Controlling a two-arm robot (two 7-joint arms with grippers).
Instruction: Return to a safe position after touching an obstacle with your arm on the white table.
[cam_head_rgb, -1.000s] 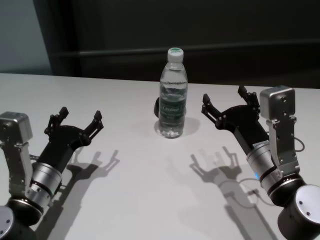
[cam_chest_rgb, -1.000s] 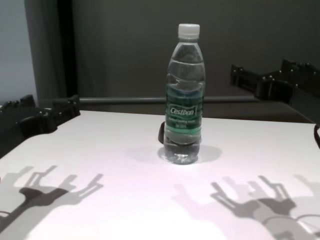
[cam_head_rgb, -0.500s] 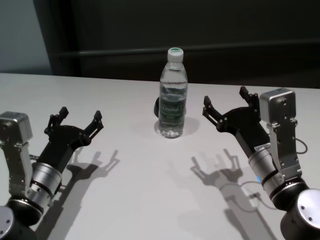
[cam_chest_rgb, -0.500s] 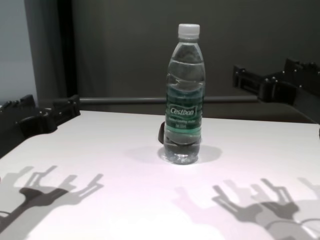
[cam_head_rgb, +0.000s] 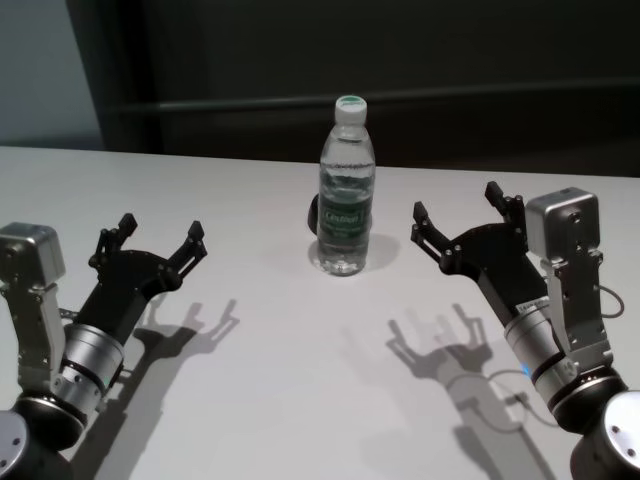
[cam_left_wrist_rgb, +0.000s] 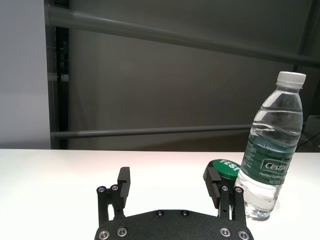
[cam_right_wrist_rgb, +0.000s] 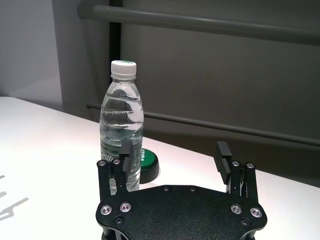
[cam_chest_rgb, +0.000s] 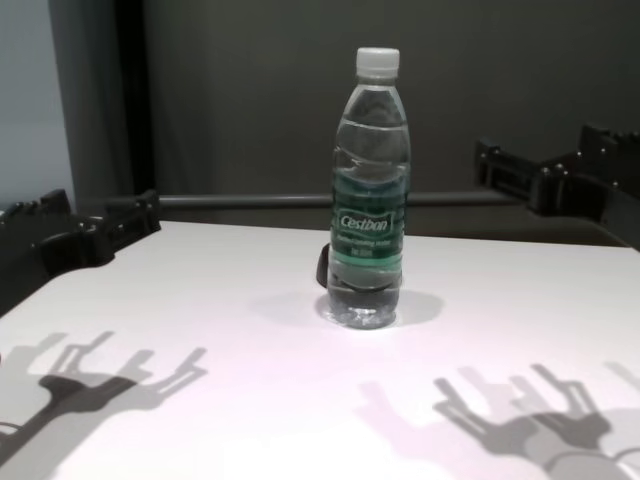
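The obstacle, a clear water bottle (cam_head_rgb: 346, 190) (cam_chest_rgb: 370, 200) with a white cap and a green label, stands upright in the middle of the white table (cam_head_rgb: 280, 350). My right gripper (cam_head_rgb: 457, 203) (cam_right_wrist_rgb: 173, 148) hovers open to the right of the bottle, apart from it, with nothing between its fingers. My left gripper (cam_head_rgb: 160, 230) (cam_left_wrist_rgb: 167, 175) stays open and empty over the table's left side, well clear of the bottle (cam_left_wrist_rgb: 272, 160) (cam_right_wrist_rgb: 122, 135). Both grippers cast shadows on the tabletop.
A small dark lump with a green top (cam_left_wrist_rgb: 223, 169) (cam_right_wrist_rgb: 147, 161) lies just behind the bottle. A dark grey wall with a horizontal rail (cam_head_rgb: 400, 98) runs behind the table's far edge. A thin cable (cam_head_rgb: 480, 385) loops beside my right arm.
My right gripper has drawn back to the right, away from the bottle, staying open. The bottle still stands where it was. The left arm has not moved.
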